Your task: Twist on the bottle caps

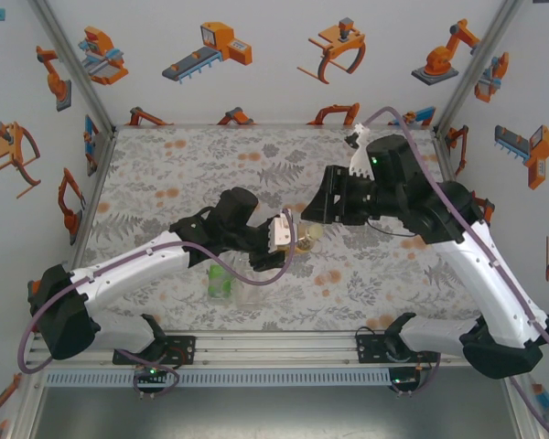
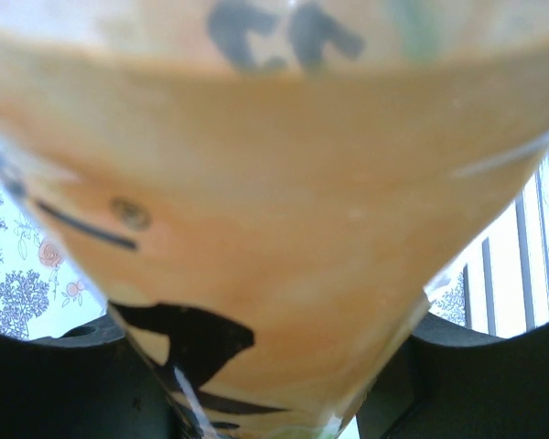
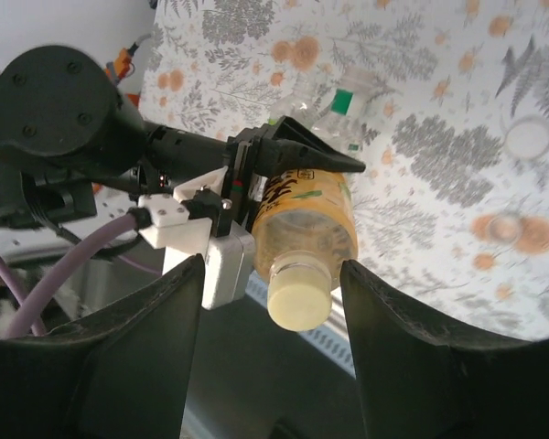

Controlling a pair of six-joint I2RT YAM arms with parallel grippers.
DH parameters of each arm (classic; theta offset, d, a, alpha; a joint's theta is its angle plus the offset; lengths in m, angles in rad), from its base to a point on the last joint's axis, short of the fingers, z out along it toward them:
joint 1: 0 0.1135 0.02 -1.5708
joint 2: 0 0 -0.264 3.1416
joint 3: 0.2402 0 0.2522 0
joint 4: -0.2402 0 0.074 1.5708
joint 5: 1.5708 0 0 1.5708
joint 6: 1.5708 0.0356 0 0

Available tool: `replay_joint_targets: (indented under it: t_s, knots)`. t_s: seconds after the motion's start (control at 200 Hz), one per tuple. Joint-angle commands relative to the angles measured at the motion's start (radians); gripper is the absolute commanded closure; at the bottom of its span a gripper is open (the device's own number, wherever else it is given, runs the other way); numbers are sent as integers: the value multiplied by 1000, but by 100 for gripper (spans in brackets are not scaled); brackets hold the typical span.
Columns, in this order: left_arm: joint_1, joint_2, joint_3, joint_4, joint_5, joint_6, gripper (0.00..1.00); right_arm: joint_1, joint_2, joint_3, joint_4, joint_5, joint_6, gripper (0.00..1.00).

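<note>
The amber bottle [image 3: 306, 215] is hanging in the air over the middle of the table [image 1: 165, 174], lying on its side. It is looking see-through and orange-brown, with a yellow label and dark letters. A smooth, round, yellowish cap [image 3: 297, 297] is sitting on its neck. The left gripper [image 1: 293, 238] is squeezing tight around the bottle's body, and in the left wrist view 2 dark fingers [image 2: 46, 384] are pressing on the blurry orange plastic. The right gripper [image 3: 273, 270] is standing part way open with the cap just beyond the tips of its 2 black fingers, and a small gap is showing on the left side of the cap, so it is not gripping anything. A short green bottle [image 1: 220, 279] is standing near the front edge of the table, close to the left arm, and a clear bottle [image 1: 252, 293] is sitting just beside it. A small round pale thing [image 3: 529, 137] is lying on the cloth by itself. The cloth is showing grey leaves and orange flowers, and it is lying flat and open behind the arms, all the way to the back wall. A metal rail [image 1: 274, 352] is running along the near edge.
</note>
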Motion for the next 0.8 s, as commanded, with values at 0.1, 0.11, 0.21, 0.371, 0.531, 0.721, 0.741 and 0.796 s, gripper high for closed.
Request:
replay_joint_targets:
  t_s: [0.1,0.11,0.21,0.371,0.531,0.721,0.741,0.796]
  knots:
    - [-6,-29,27,23,62,19,100,6,-86,-34,51,-218,-585,44]
    - [-6,-28,28,23,63,20,100,6,-88,-37,53,-223,-598,44]
    - [-6,-31,27,23,75,22,100,6,-130,-82,62,-358,-856,45]
    - [-6,-35,26,23,101,18,100,6,-138,-94,-1,-427,-1158,44]
    - [-7,-36,30,16,126,19,100,7,-88,-52,-90,-384,-1288,44]
    - [-7,-38,32,9,128,22,100,6,-74,-63,-79,-407,-1310,46]
    - [-7,-38,32,9,128,22,100,6,-75,-66,-73,-410,-1308,46]
    - [-7,-38,32,9,128,22,100,6,-80,-76,-58,-418,-1301,47]
